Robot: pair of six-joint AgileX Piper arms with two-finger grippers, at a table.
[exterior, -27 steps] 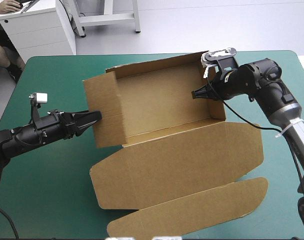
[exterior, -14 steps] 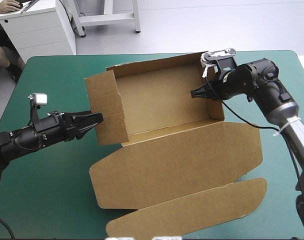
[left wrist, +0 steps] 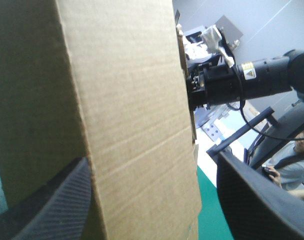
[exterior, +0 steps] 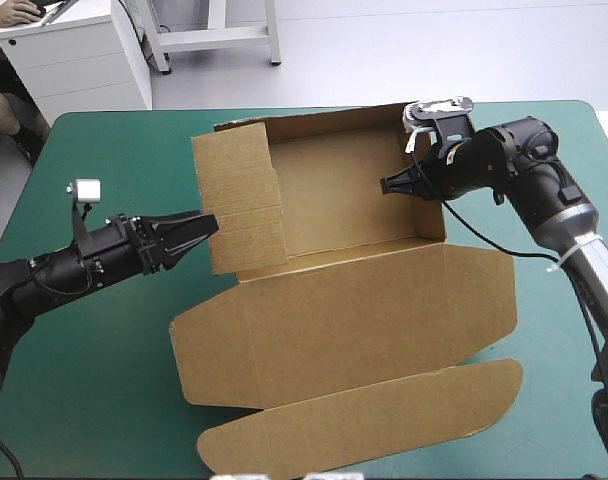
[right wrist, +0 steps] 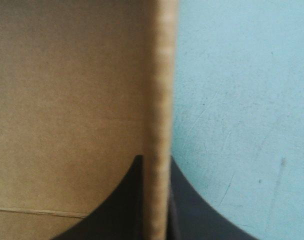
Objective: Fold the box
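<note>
The brown box [exterior: 334, 200] lies mid-table with its back wall and both end walls raised. Its left end wall [exterior: 242, 210] stands nearly upright. My left gripper [exterior: 210, 226] straddles that wall's edge. In the left wrist view the left gripper [left wrist: 152, 157] is open, its fingers [left wrist: 47, 202] wide apart with the wall's board [left wrist: 132, 115] standing between them. My right gripper [exterior: 388, 186] holds the right end wall [exterior: 424, 190] near its top edge. In the right wrist view the right gripper [right wrist: 156, 159] is shut on the board's edge [right wrist: 161, 75].
The box's wide lid panel [exterior: 344, 320] lies flat on the teal-green cover [exterior: 94, 360], running toward the front edge. Its long tuck flap [exterior: 374, 410] lies flat beyond it, near the table's front edge.
The left gripper has pushed rightward and swung the left end wall up toward upright. The lid panels slid slightly left and back. The right gripper has held still on the right wall.
</note>
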